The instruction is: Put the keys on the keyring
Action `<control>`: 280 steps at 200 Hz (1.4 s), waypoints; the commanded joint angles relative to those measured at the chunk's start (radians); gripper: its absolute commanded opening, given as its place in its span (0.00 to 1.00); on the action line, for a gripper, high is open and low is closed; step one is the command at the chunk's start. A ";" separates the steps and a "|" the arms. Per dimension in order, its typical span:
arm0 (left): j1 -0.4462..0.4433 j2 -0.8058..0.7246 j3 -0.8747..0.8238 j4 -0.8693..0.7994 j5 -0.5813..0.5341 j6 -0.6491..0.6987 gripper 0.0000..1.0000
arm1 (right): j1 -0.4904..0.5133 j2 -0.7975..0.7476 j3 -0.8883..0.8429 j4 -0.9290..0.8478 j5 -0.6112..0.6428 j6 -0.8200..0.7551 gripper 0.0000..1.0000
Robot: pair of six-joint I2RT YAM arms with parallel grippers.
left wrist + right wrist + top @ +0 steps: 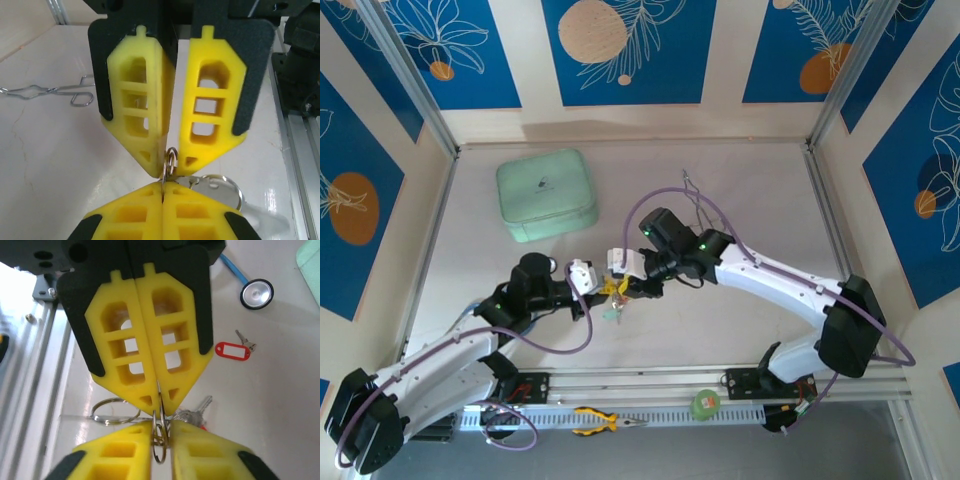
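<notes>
Overhead, left pincer (604,288) and right pincer (623,287) meet tip to tip at the centre of the surface (740,180). The keys (612,314), one green-tagged, dangle beneath.

Left wrist: left pincer clamped on a small ring (171,161), with the keyring (235,187) loop just beside it.

Right wrist: right pincer slightly open around that same small ring. One red-tagged key (232,351) lies loose on the surface, apart from both.

Looks partway: some keys seem gathered, threading is in hand, and at least the red one is left.
</notes>
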State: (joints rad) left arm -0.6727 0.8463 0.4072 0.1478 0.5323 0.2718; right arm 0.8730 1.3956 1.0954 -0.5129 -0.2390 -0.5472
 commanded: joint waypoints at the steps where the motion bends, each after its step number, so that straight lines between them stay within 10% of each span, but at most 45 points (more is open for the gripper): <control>1: -0.005 -0.013 -0.037 0.164 0.046 -0.071 0.00 | -0.056 -0.093 -0.107 0.181 -0.161 0.087 0.23; 98: -0.005 0.004 -0.088 0.289 0.079 -0.148 0.00 | -0.103 -0.139 -0.264 0.425 -0.286 0.201 0.27; 280: -0.005 -0.005 -0.077 0.250 0.037 -0.105 0.00 | -0.068 -0.139 -0.205 0.355 -0.184 0.293 0.32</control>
State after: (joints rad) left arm -0.6727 0.8528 0.3164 0.3779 0.5560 0.1577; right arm 0.8013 1.2476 0.8761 -0.1543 -0.4393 -0.2745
